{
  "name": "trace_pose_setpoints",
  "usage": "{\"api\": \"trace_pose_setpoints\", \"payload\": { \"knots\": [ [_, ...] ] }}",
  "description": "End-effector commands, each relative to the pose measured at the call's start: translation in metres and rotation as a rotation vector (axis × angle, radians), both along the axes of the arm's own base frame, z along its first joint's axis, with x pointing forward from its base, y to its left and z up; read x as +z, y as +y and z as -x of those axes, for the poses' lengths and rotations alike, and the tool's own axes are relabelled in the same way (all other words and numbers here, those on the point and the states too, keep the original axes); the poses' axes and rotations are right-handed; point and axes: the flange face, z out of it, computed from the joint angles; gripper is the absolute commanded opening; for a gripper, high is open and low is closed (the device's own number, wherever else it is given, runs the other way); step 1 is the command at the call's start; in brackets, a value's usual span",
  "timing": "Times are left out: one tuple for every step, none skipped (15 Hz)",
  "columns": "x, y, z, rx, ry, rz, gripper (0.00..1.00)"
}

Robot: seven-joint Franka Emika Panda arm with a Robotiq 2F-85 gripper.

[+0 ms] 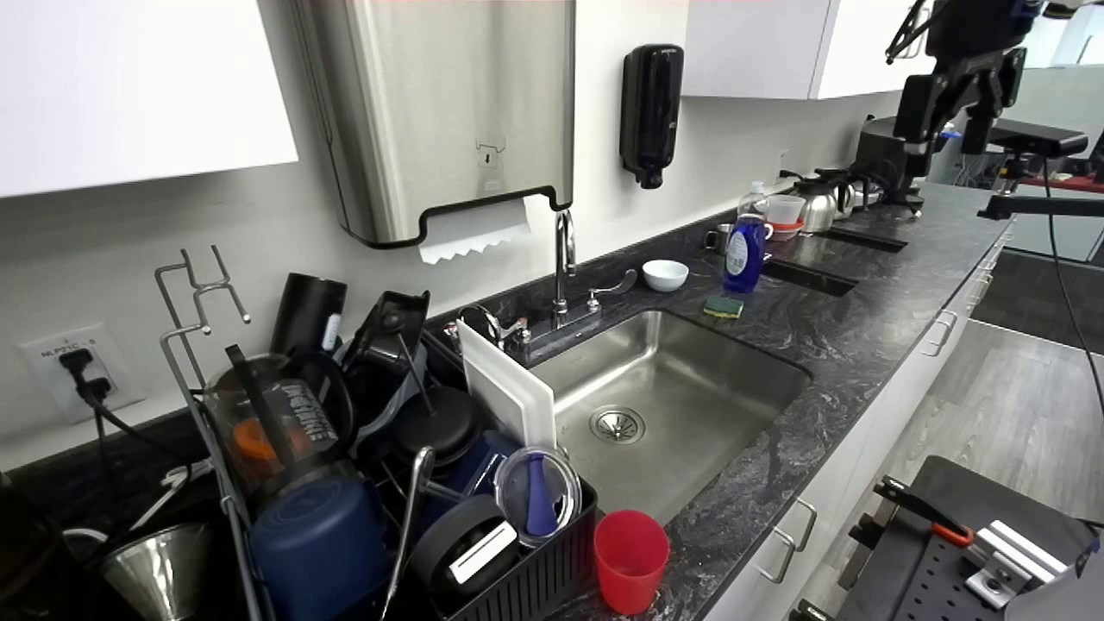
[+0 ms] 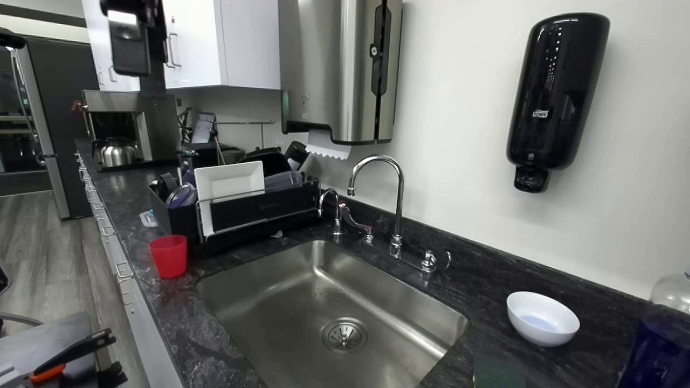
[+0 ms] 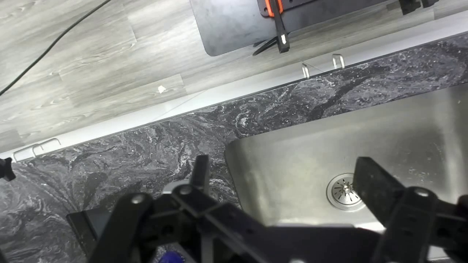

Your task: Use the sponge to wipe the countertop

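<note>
Sponge (image 1: 723, 307), green-and-yellow: on the table (image 1: 862, 336), just beside the sink (image 1: 707, 414). Gripper (image 3: 282, 168): fingers spread, nothing held, raised high. Step, apparently: approach, pre-grasp. Next: you likely align over it, descend, grip.

In an exterior view the camera looks from close above the dish rack (image 1: 552, 567) along the desk (image 1: 862, 345), toward the kettles (image 1: 818, 211). In an exterior view the camera looks roughly the opposite way, from near the bottle (image 2: 660, 345), across the sink (image 2: 280, 307) toward the dish rack. Both exterior views share the bowl (image 2: 540, 328) and red cup (image 1: 631, 565). The wrist view looks steeply down and shares the sink and desk with them, the claw (image 3: 284, 171) close at its bottom.
</note>
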Motion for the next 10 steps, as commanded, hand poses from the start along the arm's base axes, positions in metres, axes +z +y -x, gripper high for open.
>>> {"api": "trace_pose_setpoints", "payload": {
  "knots": [
    [0.001, 0.000, 0.000, 0.000, 0.000, 0.000, 1.00],
    [0.001, 0.000, 0.000, 0.000, 0.000, 0.000, 1.00],
    [0.001, 0.000, 0.000, 0.000, 0.000, 0.000, 1.00],
    [0.000, -0.003, -0.005, 0.001, -0.003, 0.000, 1.00],
    [-0.001, -0.008, -0.012, 0.000, 0.002, 0.003, 1.00],
    [-0.001, -0.014, -0.019, 0.001, 0.003, 0.001, 1.00],
    [-0.002, -0.021, -0.026, -0.002, 0.003, 0.003, 1.00],
    [-0.004, -0.028, -0.033, 0.003, -0.001, -0.005, 1.00],
    [-0.006, -0.035, -0.041, 0.001, 0.001, -0.007, 1.00],
    [-0.008, -0.042, -0.049, 0.001, 0.000, -0.012, 1.00]
  ]
}}
